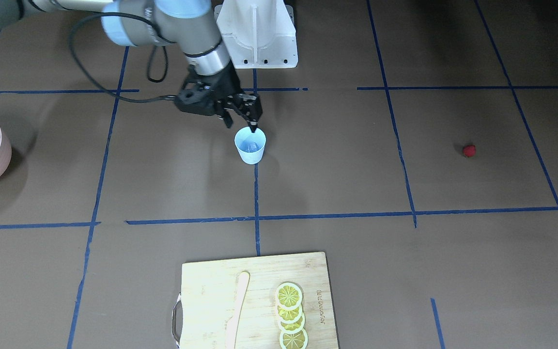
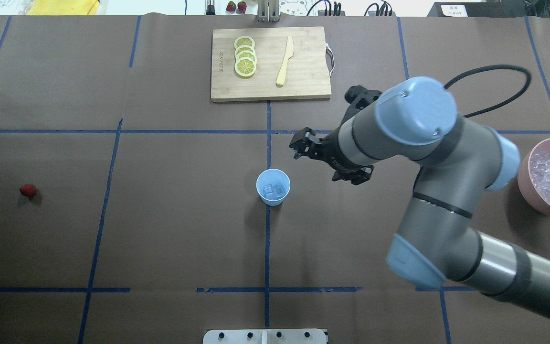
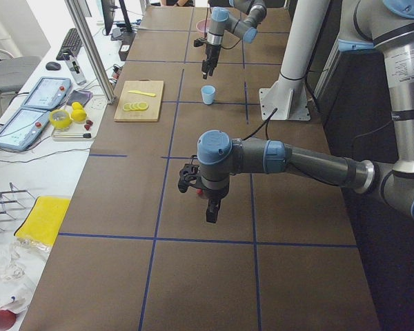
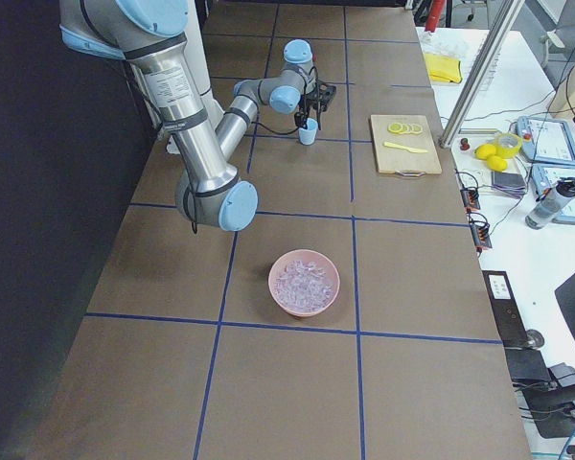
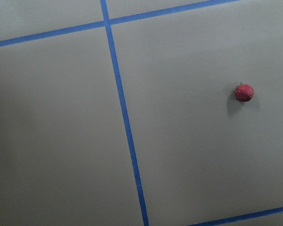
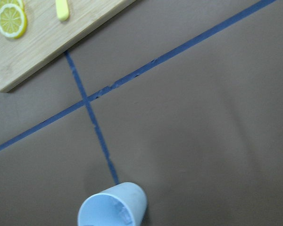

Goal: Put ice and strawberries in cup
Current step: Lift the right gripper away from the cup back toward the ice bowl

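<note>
Light blue cup (image 2: 273,187) stands upright at mid-frame of the overhead view, on a blue tape line. A few clear ice (image 2: 274,191) cubes lie at its bottom. The main heap is in the pink bowl (image 2: 525,165) at that view's right edge, well apart from the cup.

Strawberry (image 2: 27,191): one red berry lying bare on the bench (image 2: 179,229) at the far left of the overhead view, well apart from the cup. It also shows at the right of the left wrist frame.

Right tool (image 1: 241,125): fingers spread, nothing seen between them. In the front-facing view one fingertip is over the cup's upper rim. In the overhead view it sits up and to the right of the cup.

Left tool (image 3: 211,215): points down above bare bench. It shows only in the side view, and it is open.

Judgement: the ice step is in hand or at its end, since cubes are in the cup and the right tool is empty. The berry step is not yet begun.

Next move calls for:
- the right arm clearing the cup, or going to the bowl if more ice is wanted;
- the left arm centring over the berry, coming down with fingers apart, and taking a light grip on a small round piece.

Cutting board (image 2: 265,91) with lemon slices (image 2: 245,56) sits at top centre and has no part in the task.
</note>
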